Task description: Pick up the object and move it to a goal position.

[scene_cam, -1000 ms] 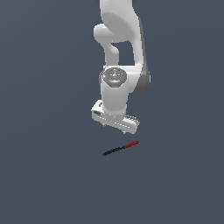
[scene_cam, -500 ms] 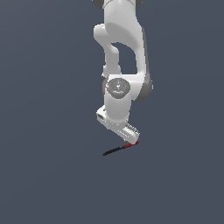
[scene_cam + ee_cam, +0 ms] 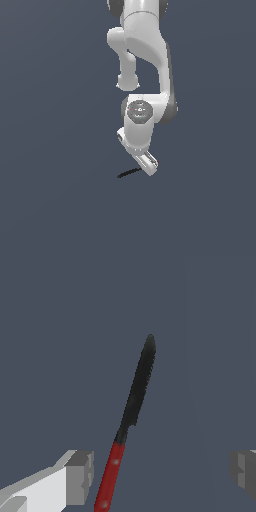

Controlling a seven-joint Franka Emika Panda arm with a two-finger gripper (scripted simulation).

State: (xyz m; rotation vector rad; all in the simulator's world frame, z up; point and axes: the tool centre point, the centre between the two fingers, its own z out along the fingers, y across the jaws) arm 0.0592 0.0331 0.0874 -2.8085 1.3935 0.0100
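Hanging low over floor (image 3: 55, 210): gripper (image 3: 161, 476), jaws spread wide. Lying flat between fingers (image 3: 80, 476), touching neither: knife (image 3: 131, 416), red end nearest gripper, black end sticking out toward exterior view's left.

In the exterior view, the red end of the thin black knife (image 3: 130, 173) is hidden behind the white two-fingered gripper (image 3: 148, 166), so only the black part shows. In the wrist view, the picture's edges cut off both grey finger pads (image 3: 80, 477).
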